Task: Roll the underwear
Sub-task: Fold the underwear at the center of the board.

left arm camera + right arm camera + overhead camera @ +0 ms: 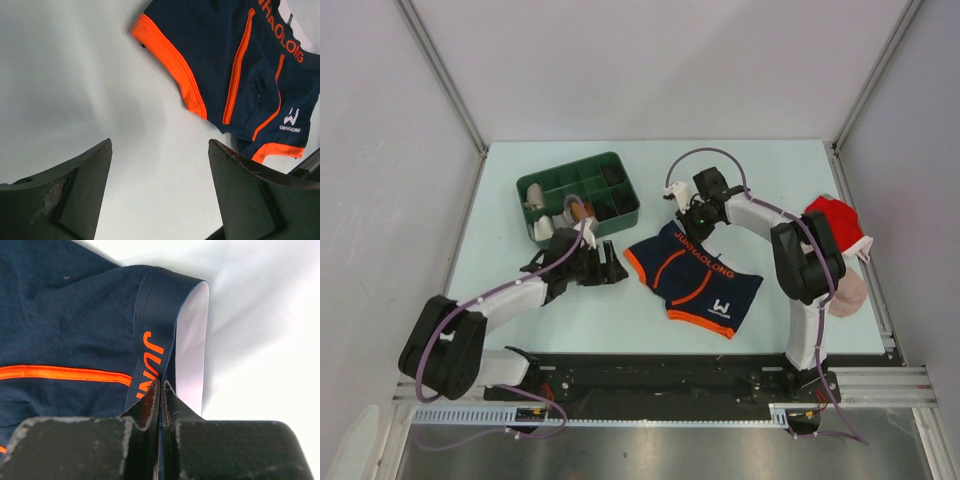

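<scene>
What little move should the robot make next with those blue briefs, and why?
Probably slide the open left gripper across to the underwear and grip its orange-edged hem. The right gripper already pinches the waistband, while the left hangs clear of the cloth.

The right gripper pinches matt knit cloth underwear, its waistband smoother and faintly sheened. The gripper's fingers look like rough, scuffed dark plastic. Ahead of the left gripper, the table is smooth and matt.

A pale mint worktop sits boxed in by plain grey-white walls, a metal rail along its near edge.
</scene>
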Robot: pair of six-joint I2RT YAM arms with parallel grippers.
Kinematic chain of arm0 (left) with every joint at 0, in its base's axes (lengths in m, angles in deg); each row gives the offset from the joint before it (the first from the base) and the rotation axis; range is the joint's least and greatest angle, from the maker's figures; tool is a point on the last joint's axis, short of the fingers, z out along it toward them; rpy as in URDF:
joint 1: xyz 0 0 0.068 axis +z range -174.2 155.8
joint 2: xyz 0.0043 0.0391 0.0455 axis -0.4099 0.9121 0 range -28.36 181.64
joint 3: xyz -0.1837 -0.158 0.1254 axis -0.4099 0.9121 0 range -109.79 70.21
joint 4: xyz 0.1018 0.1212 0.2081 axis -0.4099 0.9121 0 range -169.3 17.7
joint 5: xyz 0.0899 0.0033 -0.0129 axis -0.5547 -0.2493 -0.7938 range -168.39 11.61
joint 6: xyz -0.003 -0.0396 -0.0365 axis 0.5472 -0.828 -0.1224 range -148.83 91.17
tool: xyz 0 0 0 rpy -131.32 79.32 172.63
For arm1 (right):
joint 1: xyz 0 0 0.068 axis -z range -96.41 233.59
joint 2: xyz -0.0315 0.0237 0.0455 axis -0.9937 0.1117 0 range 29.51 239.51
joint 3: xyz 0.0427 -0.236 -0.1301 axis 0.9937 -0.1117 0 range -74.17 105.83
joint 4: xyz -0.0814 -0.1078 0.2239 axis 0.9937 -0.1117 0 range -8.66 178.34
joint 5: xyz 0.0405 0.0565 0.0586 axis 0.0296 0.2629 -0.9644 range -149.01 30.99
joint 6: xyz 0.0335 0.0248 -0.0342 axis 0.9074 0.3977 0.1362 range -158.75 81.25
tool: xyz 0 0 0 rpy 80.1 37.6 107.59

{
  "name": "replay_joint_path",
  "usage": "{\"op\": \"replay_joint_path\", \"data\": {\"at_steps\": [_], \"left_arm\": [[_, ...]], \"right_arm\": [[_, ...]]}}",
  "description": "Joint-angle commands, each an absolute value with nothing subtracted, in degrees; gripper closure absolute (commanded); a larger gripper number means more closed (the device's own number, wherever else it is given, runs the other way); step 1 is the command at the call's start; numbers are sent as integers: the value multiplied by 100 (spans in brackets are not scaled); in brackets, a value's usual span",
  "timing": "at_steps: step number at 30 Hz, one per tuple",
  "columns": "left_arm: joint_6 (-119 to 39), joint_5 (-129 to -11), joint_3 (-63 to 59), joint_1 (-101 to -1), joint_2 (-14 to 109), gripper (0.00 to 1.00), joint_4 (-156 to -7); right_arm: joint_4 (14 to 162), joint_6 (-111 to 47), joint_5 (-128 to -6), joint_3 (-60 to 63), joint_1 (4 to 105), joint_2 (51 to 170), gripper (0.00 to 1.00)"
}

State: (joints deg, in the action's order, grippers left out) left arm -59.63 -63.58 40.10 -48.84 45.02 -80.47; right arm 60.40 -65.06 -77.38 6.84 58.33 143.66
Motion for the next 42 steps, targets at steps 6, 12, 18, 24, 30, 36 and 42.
{"op": "replay_joint_path", "data": {"at_steps": [6, 12, 18, 24, 30, 36, 42], "left_arm": [[-4817, -6266, 2628, -5074, 5311, 17, -7685], [-4369, -6134, 1627, -5276, 6012, 17, -7438], [-3762, -5985, -77, -5540, 7119, 17, -6622], [-3489, -5652, -1746, -5558, 8298, 16, -6024], [-3515, -5589, -3242, -5531, 9494, 16, -5374], [-3761, -5528, -4201, -5514, 10372, 16, -5153], [-3937, -5475, -4896, -5488, 10936, 16, -4933]], "right_arm": [[5934, -6424, -7913, 678, 6829, 14105, 99], [5820, -6591, -7852, 686, 7479, 14201, 97], [5434, -6784, -8799, 949, 8163, 14027, 81], [4846, -7302, -10057, 1704, 8561, 14218, 50], [3799, -7321, -10646, 3541, 8543, 15641, 35], [3807, -7172, -9946, 4096, 8148, 16187, 24], [3483, -7276, -9671, 4596, 8095, 16731, 27]]}}
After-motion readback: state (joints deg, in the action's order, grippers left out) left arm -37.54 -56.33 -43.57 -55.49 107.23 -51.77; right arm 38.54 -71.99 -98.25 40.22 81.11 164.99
